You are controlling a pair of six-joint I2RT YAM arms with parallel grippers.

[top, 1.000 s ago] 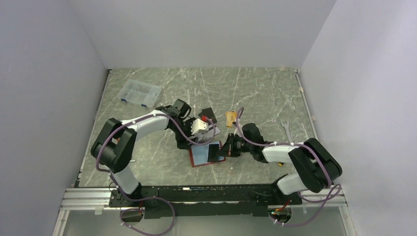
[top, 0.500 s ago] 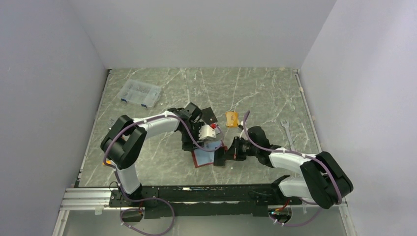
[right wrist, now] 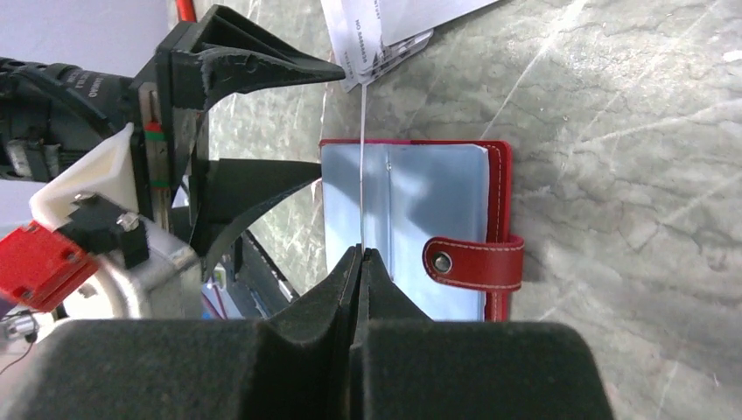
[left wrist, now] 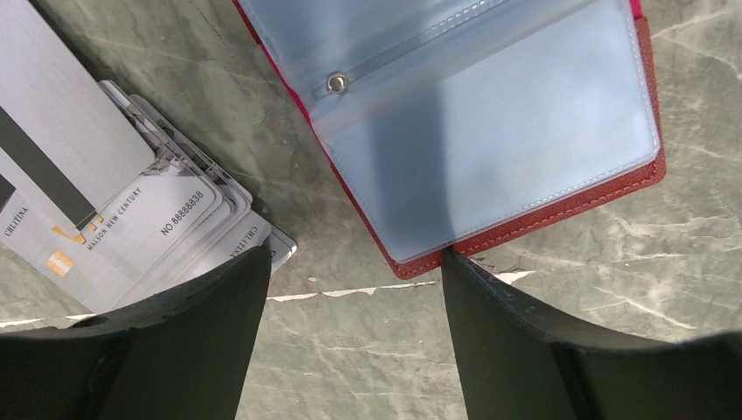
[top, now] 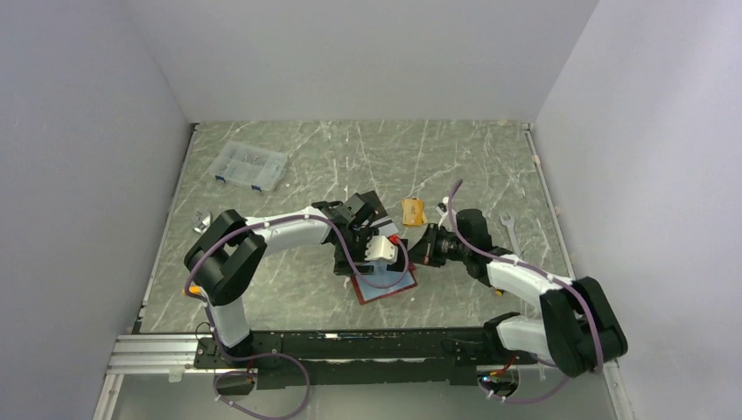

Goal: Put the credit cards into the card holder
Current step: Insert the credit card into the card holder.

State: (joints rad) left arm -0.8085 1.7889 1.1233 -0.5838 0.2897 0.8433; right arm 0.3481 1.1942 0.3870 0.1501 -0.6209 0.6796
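Note:
The card holder (top: 388,287) lies open on the table, dark red with pale blue sleeves, and shows in the left wrist view (left wrist: 490,149) and the right wrist view (right wrist: 411,227). My left gripper (top: 378,262) is open and empty just above the table (left wrist: 352,262). One fingertip is at the holder's corner and the other is over the corner of a fanned stack of grey-white credit cards (left wrist: 131,219). My right gripper (top: 427,248) is shut on one thin card (right wrist: 361,175), seen edge-on, to the right of the holder.
A clear compartment box (top: 250,166) stands at the back left. A small orange object (top: 412,211) lies behind the grippers and a wrench (top: 509,229) lies to the right. The card stack is mostly hidden under my left arm in the top view.
My left gripper moved right and nearer, over the holder. The holder shifted right and turned. My right gripper drew back to the right with its card.

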